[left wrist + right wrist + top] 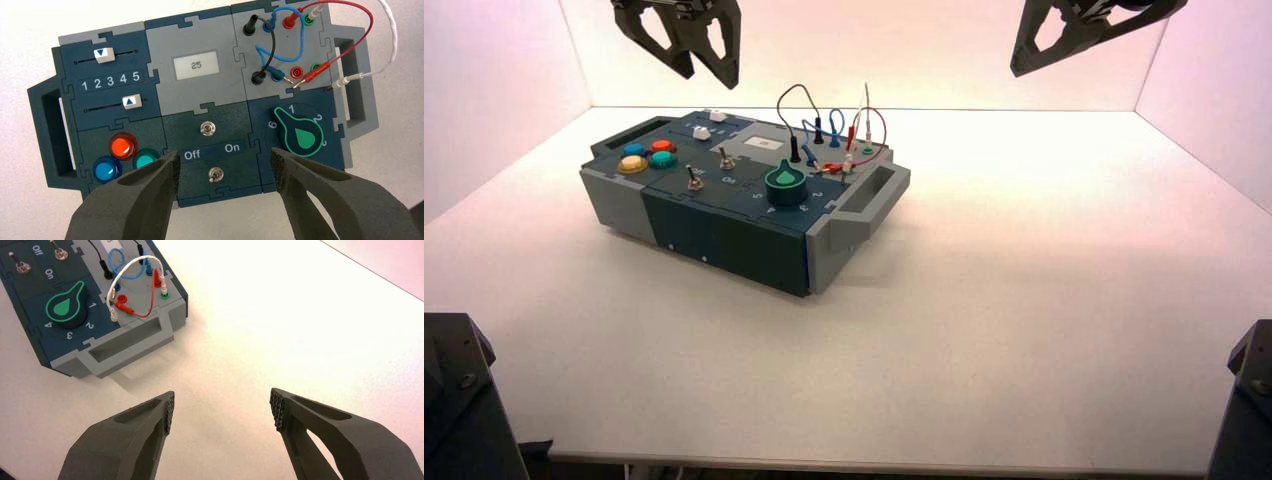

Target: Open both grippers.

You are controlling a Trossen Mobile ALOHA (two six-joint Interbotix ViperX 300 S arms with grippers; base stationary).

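Observation:
My left gripper [711, 74] hangs high above the near edge of the box [724, 215]. In the left wrist view it [223, 165] is open and empty, its black fingers [150, 190] wide apart over the box's near edge by the two toggle switches [206, 129]. My right gripper [1046, 45] hangs high at the far right, off to the side of the box. In the right wrist view it [222, 410] is open and empty above bare white table, with the box's handle end [132, 342] farther off.
The box carries coloured buttons [122, 146], two sliders [104, 55], a display reading 25 [196, 65], a green knob [298, 136] and red, blue, black and white wires [320, 35]. White walls [494, 60] close the table on three sides. Two black blocks [454, 390] stand at the near corners.

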